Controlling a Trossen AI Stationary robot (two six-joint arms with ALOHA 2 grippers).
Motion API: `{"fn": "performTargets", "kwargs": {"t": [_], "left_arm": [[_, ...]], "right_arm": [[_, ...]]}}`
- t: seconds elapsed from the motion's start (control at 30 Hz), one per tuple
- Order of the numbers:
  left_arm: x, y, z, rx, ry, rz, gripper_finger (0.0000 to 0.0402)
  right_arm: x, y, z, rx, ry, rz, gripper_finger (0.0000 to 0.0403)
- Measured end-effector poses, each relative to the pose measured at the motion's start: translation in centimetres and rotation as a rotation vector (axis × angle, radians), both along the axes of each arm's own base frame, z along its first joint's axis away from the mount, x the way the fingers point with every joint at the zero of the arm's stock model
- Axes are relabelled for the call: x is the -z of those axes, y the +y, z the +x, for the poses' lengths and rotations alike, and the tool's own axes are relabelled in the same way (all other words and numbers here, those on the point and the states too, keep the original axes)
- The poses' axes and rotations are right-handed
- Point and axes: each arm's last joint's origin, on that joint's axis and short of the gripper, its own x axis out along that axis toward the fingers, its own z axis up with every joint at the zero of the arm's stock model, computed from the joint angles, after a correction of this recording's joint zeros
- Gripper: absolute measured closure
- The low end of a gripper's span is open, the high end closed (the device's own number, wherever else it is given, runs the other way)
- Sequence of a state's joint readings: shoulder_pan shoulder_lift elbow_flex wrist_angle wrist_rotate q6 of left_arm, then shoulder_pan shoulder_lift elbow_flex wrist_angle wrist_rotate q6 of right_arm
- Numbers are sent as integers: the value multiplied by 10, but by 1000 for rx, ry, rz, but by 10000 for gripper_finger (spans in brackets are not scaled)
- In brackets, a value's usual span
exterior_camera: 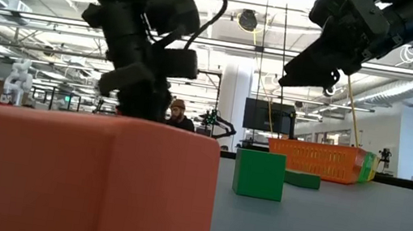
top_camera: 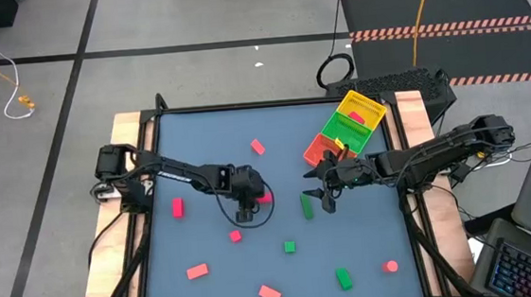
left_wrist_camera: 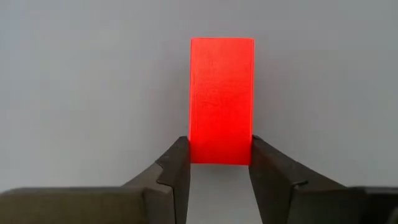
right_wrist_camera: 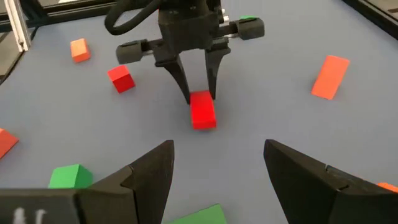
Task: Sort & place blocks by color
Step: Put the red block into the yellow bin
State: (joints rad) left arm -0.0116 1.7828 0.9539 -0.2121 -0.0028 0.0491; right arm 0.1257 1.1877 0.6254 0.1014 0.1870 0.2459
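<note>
My left gripper points down at the middle of the table, shut on a red block, which also shows as the red block from above. My right gripper hangs open above the table, right of it and facing it, touching nothing. A green bar lies flat just below and left of it. Other red blocks and green blocks lie scattered flat on the table. The yellow, green and red tray sits at the far right. My left gripper pinches the red block by the two long sides at one end, between its two fingertips. The fingers come from above, pointing down, and stand across the block's width. The block is held just off the table.
A red block stands close before the low camera and hides much of the near table. A green cube and the orange tray wall lie beyond. Red blocks sit near the left arm. Raised edges border the table.
</note>
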Motion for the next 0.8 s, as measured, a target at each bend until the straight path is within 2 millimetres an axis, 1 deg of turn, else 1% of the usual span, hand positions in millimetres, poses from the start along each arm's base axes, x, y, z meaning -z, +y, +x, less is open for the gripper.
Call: {"fn": "performTargets", "kwargs": {"t": [0.13, 0.3, 0.47, 0.53, 0.67, 0.8], "left_arm": [[-4, 0, 6, -20, -68, -15, 275], [-13, 0, 18, -48, -228, -41, 275], [-28, -1, 30, -51, -421, -55, 275], [-32, 0, 32, -50, -469, -57, 275], [-33, 0, 33, -49, -480, -57, 275], [-33, 0, 33, -50, -487, -58, 275]], "right_arm": [[0, 0, 0, 4, -4, 0, 161], [2, -1, 6, 37, -57, -27, 161], [10, 3, 17, -7, -258, -86, 161], [9, 3, 18, -20, -327, -123, 161], [1, 3, 19, -41, -407, -195, 161], [0, 5, 19, -46, -426, -196, 161]]}}
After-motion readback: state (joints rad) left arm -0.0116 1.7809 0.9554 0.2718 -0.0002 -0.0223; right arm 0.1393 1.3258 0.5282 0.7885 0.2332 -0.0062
